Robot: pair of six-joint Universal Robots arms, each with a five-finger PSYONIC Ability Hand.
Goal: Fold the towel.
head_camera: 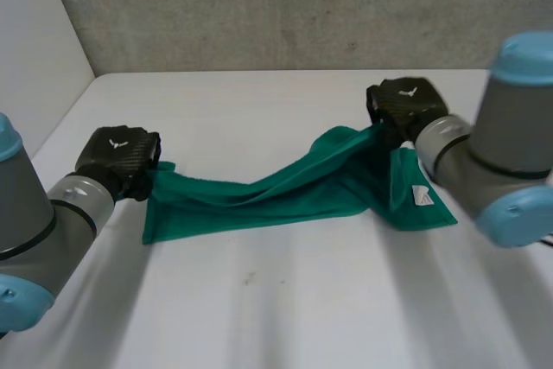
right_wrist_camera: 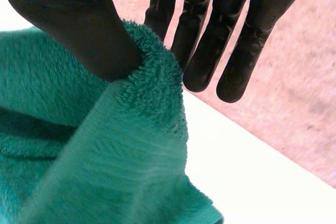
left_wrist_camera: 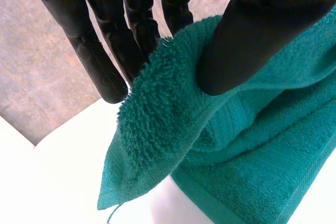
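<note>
**Left hand (head_camera: 117, 155) and right hand (head_camera: 404, 103) both pinch the green towel (head_camera: 259, 196)**

We see the white table (head_camera: 285, 300) beneath both hands. The towel stretches between them, twisted along its middle. Our left hand clamps one end between thumb (left_wrist_camera: 247, 40) and fingers (left_wrist_camera: 100, 61), well above the table. Our right hand pinches the other end likewise, held higher. A white tag (head_camera: 421, 195) hangs just below the right hand.

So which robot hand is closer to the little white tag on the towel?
The right. The right robot hand pinches the towel close by the tag; the left robot hand pinches the towel's far end.
</note>
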